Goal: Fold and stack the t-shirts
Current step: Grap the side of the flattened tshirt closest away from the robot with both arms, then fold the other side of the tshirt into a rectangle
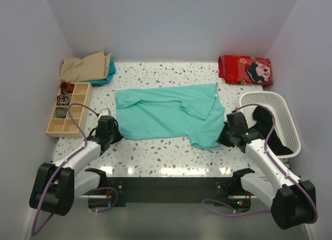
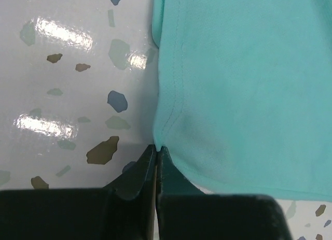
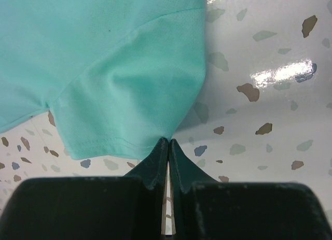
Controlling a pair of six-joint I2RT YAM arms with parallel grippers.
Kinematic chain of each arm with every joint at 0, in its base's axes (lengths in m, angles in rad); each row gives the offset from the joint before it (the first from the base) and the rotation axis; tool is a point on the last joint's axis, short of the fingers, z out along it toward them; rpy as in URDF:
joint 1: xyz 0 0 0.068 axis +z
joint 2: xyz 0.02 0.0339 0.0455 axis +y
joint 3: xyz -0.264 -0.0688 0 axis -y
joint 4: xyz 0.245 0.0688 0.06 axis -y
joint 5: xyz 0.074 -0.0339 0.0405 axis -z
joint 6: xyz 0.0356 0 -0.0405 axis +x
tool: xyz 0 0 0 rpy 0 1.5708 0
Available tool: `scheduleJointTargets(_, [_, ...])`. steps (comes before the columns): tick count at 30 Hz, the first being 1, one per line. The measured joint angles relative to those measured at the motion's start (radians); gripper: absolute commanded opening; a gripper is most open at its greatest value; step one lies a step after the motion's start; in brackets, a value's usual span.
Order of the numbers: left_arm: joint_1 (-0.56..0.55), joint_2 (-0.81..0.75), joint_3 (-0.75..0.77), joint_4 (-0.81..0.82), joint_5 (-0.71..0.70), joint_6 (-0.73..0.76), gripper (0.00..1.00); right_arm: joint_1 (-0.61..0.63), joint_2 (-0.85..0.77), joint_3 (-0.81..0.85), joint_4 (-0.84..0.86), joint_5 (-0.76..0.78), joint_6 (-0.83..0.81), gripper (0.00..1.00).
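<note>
Your worktop (image 1: 155,157) carries one job piece in the open: the teal tee (image 1: 161,115) lies spread at its middle, long axis running left to right, hem end toward the left arm and neck end toward the right, with one flap already turned over on the right half. To the right stands the white basket (image 1: 282,102) with something dark in it, too shadowed to name. In the back left corner a folded tan shirt (image 1: 83,66) sits on another teal one, which I judge to be the stack the tee must join. The left gripper (image 1: 113,128) sits at the tee's near left corner and the right gripper (image 1: 228,131) at its near right sleeve, so each arm has its own end and neither needs to reach across. In the left wrist view the fingers (image 2: 140,172) are clenched together with their tips right on the hem edge, cloth spreading ahead and to the right of them. In the right wrist view the fingers (image 3: 155,162) are likewise clenched, tips at the sleeve's hem corner, cloth ahead and to the left. You cannot tell from either view whether a sliver of fabric is nipped between them. The next move, as I judge it, turns on that near edge: if both pinches hold, carry it away from you over the long axis.
</note>
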Motion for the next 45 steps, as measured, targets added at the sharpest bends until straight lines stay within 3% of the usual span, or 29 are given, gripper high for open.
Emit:
scheduleJointTargets(12, [0.006, 0.001, 0.193, -0.173, 0.013, 0.067, 0.0, 0.0, 0.089, 0.133, 0.01, 0.01, -0.047, 0.02])
scheduleJointTargets(29, [0.034, 0.254, 0.391, -0.23, 0.038, 0.156, 0.0, -0.008, 0.354, 0.378, 0.115, 0.11, -0.167, 0.04])
scheduleJointTargets(45, [0.068, 0.506, 0.621, -0.227, 0.073, 0.219, 0.0, -0.038, 0.695, 0.69, 0.152, 0.097, -0.228, 0.03])
